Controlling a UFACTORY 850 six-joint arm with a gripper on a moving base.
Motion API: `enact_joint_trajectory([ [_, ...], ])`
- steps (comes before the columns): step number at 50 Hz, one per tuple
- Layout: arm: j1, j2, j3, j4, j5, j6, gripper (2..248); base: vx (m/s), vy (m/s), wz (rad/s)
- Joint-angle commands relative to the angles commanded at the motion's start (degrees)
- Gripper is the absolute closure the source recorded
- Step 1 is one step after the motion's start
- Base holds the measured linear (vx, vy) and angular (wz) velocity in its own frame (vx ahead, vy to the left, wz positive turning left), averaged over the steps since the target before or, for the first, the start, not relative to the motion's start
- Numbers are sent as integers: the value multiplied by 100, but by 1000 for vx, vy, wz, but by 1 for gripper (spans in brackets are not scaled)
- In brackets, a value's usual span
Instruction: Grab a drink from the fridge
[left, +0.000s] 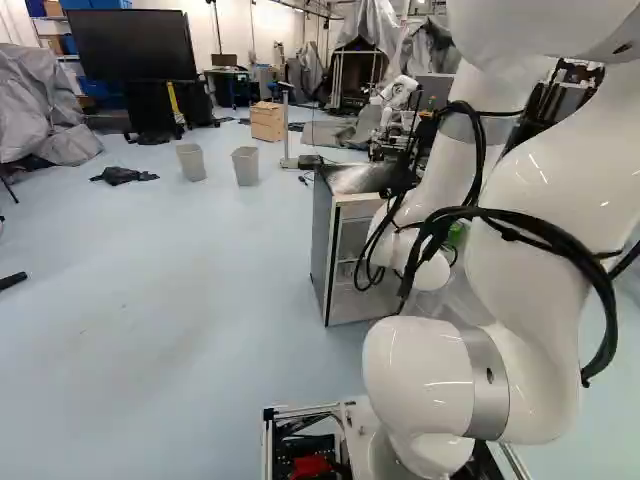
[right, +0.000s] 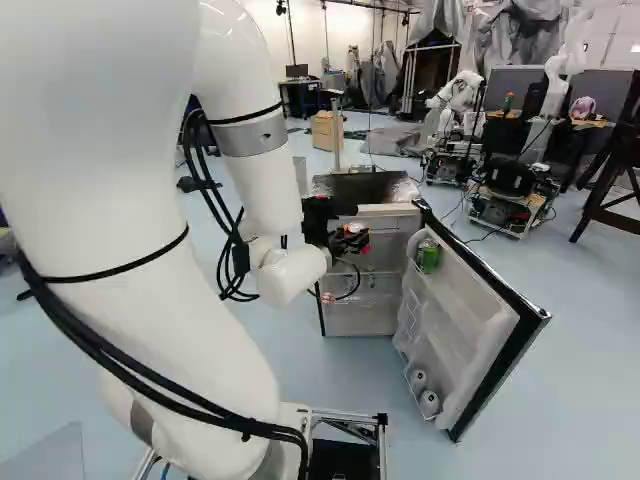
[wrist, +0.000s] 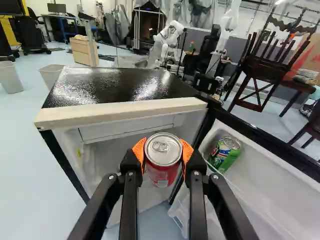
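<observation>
In the right base view my gripper (right: 345, 238) is in front of the fridge (right: 378, 262), near its top. Seen from the wrist, a red can (wrist: 162, 161) with a silver top stands upright between both orange pads, and the gripper (wrist: 164, 156) is shut on it. Beyond the can is the fridge's pale interior, under its black top (wrist: 120, 85). The fridge door (right: 462, 325) hangs open, with a green can (right: 428, 256) on its upper shelf, also visible beside the gripper in the wrist view. Two whitish round objects (right: 424, 392) sit low in the door.
Two grey bins (left: 246, 165) and a wooden box (left: 268, 121) stand beyond the fridge. Another robot (right: 460, 95) is behind it. A dark wooden chair (wrist: 260, 75) rests past the door. A large screen (left: 130, 46) is at the far left of the left base view.
</observation>
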Motion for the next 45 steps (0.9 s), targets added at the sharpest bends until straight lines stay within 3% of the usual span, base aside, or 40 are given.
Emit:
enact_joint_trajectory([
  [45,14,833,102,-395,-1120,0,155,0,0,0],
])
